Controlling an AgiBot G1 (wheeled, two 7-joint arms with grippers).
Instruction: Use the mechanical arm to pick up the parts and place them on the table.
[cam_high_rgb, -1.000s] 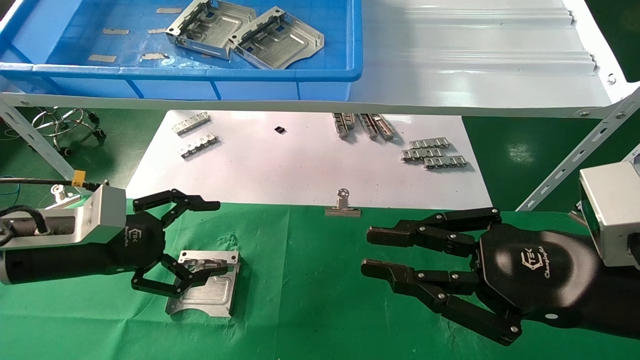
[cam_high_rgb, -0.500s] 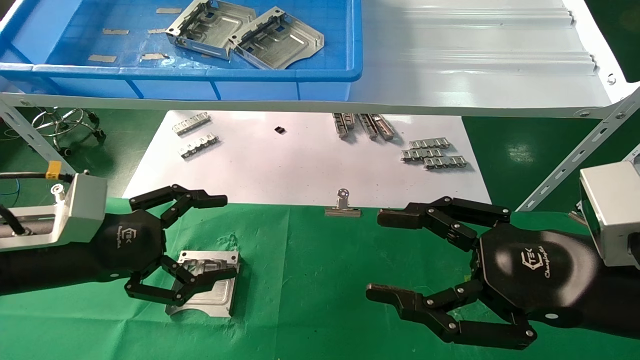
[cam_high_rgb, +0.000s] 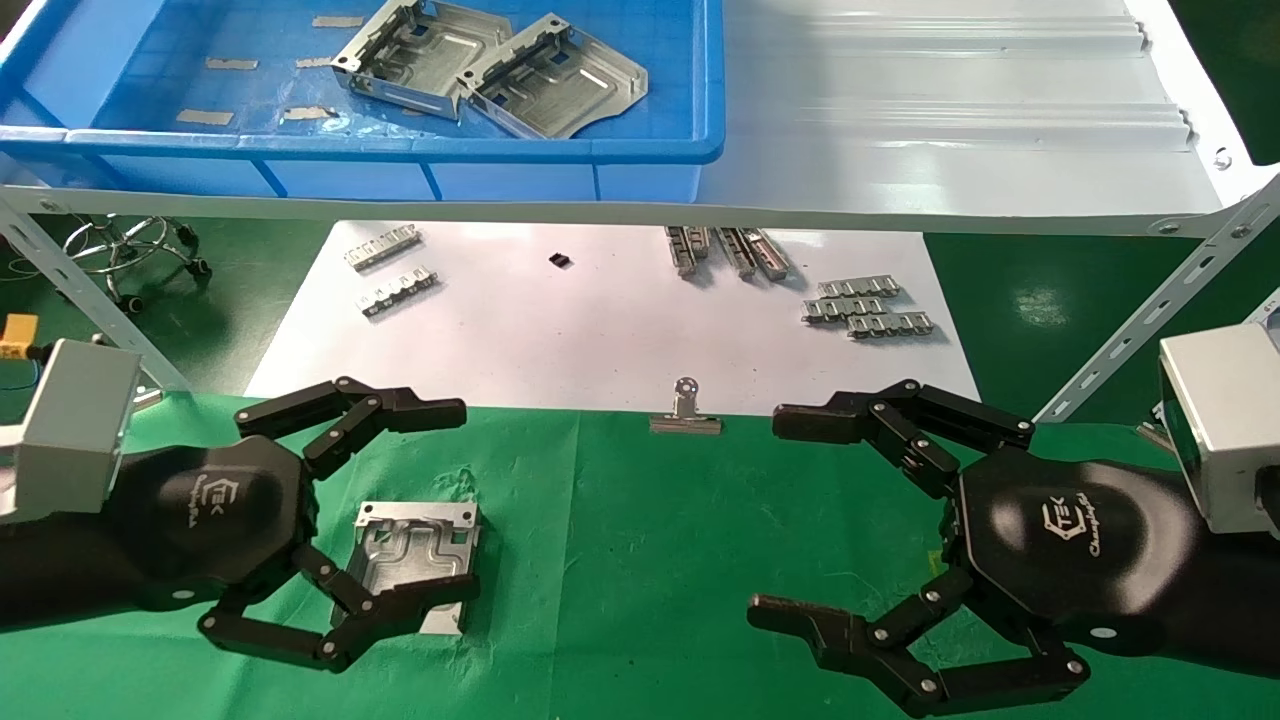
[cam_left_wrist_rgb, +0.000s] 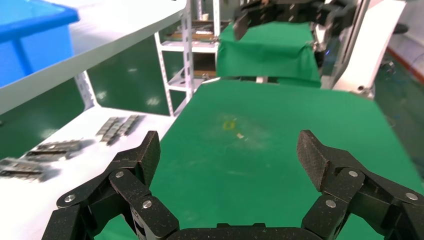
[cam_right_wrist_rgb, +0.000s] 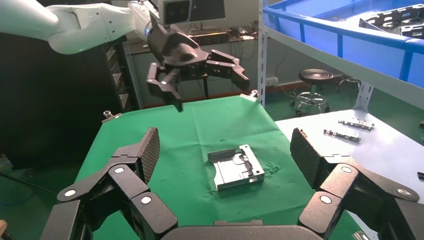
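One silvery part (cam_high_rgb: 410, 545) lies flat on the green table (cam_high_rgb: 620, 560), rim up. My left gripper (cam_high_rgb: 465, 500) is open and empty; its fingers stand to either side of the part, above it and not touching. In the right wrist view the part (cam_right_wrist_rgb: 235, 167) lies free on the cloth, with the left gripper (cam_right_wrist_rgb: 210, 87) raised beyond it. My right gripper (cam_high_rgb: 768, 517) is open wide and empty over the cloth at the right. Two more parts (cam_high_rgb: 420, 50) (cam_high_rgb: 555, 80) lie in the blue bin. The left wrist view shows its open gripper (cam_left_wrist_rgb: 230, 155) over bare cloth with the yellowish mark (cam_left_wrist_rgb: 230, 124).
The blue bin (cam_high_rgb: 650, 150) sits on a white shelf above the far side. A white sheet (cam_high_rgb: 600, 340) behind the cloth holds small ridged strips (cam_high_rgb: 865, 305). A binder clip (cam_high_rgb: 685, 410) grips the cloth's far edge. A slanted shelf brace (cam_high_rgb: 1150, 320) stands at the right.
My left gripper has drawn back to the left and up off the part, which stays on the cloth. My right gripper has opened from nearly shut to wide.
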